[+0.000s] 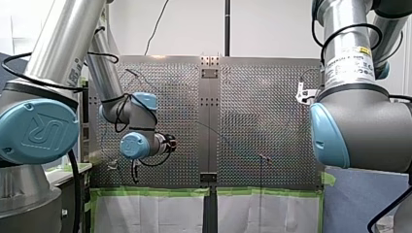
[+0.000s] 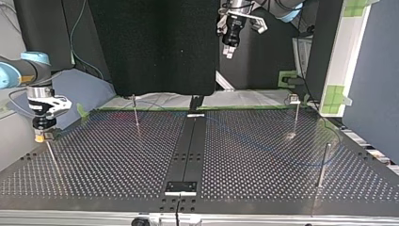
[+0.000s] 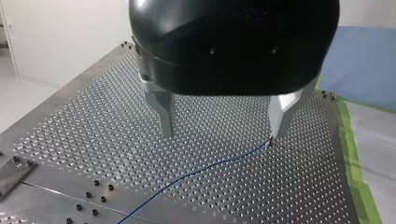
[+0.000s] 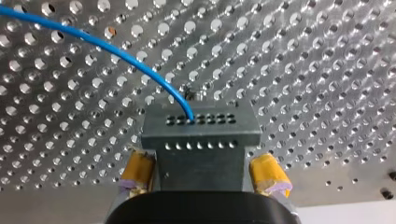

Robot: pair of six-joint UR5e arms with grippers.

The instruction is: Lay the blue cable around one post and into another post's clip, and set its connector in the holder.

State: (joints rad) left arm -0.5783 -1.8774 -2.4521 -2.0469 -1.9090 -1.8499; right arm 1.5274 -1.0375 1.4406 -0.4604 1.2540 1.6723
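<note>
Right wrist view: down low at the table [image 4: 303, 70], clenching the connector [image 4: 201, 133] between the yellow pads [image 4: 137, 170] of my right claw [image 4: 201, 161], blue cable [image 4: 116, 51] arcing away ahead. Over at my left claw [image 3: 223, 133]: raised high, spread, released.

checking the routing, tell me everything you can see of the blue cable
A thin, smooth blue cable, plastic-looking. In the right wrist view it arcs over the perforated table and its end enters a hole in a grey metal block. In the left wrist view it lies slack on the table.
</note>
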